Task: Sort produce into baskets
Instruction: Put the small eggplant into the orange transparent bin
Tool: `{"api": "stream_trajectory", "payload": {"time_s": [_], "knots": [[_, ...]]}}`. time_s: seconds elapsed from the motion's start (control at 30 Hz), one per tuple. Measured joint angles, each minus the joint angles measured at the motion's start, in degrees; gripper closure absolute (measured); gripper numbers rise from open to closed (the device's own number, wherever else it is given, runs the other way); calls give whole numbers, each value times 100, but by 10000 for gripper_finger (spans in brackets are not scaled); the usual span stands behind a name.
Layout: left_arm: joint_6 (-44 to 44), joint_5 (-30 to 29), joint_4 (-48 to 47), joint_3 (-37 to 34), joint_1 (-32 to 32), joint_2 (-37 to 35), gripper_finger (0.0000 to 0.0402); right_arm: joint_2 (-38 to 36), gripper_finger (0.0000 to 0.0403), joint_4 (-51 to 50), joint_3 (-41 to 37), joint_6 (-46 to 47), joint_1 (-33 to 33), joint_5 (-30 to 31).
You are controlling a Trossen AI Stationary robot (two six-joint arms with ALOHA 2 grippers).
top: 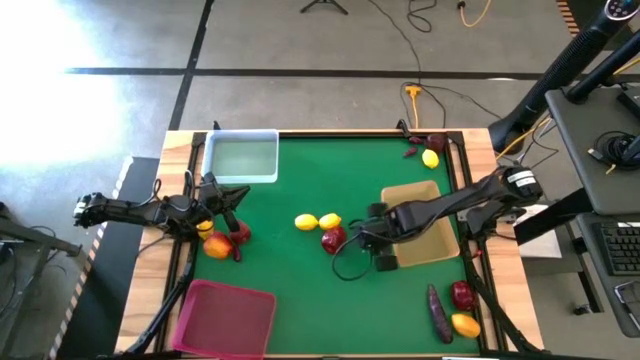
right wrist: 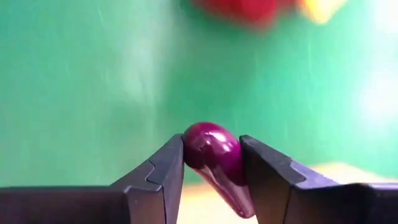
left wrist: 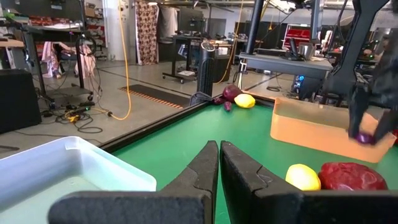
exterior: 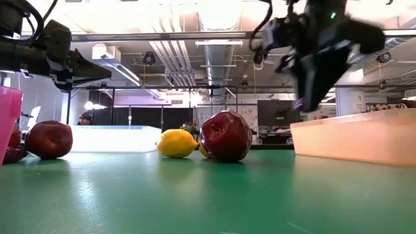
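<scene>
The right gripper (right wrist: 211, 168) is clamped on a glossy dark purple elongated piece (right wrist: 216, 158), its two dark matte fingers (right wrist: 163, 171) pressing the smooth rounded end from both sides, the tapered body hanging between them. In the high view this gripper (top: 385, 252) hangs at the inner edge of the flat tan tray (top: 432, 225), which lies toward the right edge of the green felt-like surface (top: 300, 280); the low view shows it raised clear above the surface.

Just beside the tray's inner side, near the middle of the surface, sit a shiny dark red round fruit (top: 333, 239) and two dimpled yellow lemons (top: 317, 222), the three close together.

The left gripper (left wrist: 219, 174) is fully closed, its blunt fingers meeting with nothing between them, hovering near the left edge of the surface. Below and beside it lie a red-orange round fruit (top: 217, 246) and a deep red one (top: 239, 233), touching or nearly so.

The clear pale-bluish plastic bin (top: 241, 157), thin-walled and rectangular, occupies the far left corner. The magenta-pink bin (top: 226, 318), translucent with straight walls, sits at the near left corner.

At the far right corner rest another yellow lemon (top: 431, 158) and small dark purple pieces (top: 414, 150). At the near right corner lie a long dark purple piece (top: 438, 313), a red round fruit (top: 461, 294) and a yellow-orange one (top: 465, 325)
</scene>
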Motion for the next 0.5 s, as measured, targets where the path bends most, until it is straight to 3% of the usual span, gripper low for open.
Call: {"api": "stream_trajectory", "payload": {"time_s": [0.1, 0.2, 0.5], "knots": [[0, 0, -2, 1, -2, 0, 400, -214, 266, -1228, 183, 622, 10, 341], [0, 0, -1, 1, 0, 0, 400, -584, 265, -1726, -51, 1425, 4, 721], [0, 0, -2, 2, -2, 0, 400, -1943, 266, -44, -2305, 2926, -313, 845]]}}
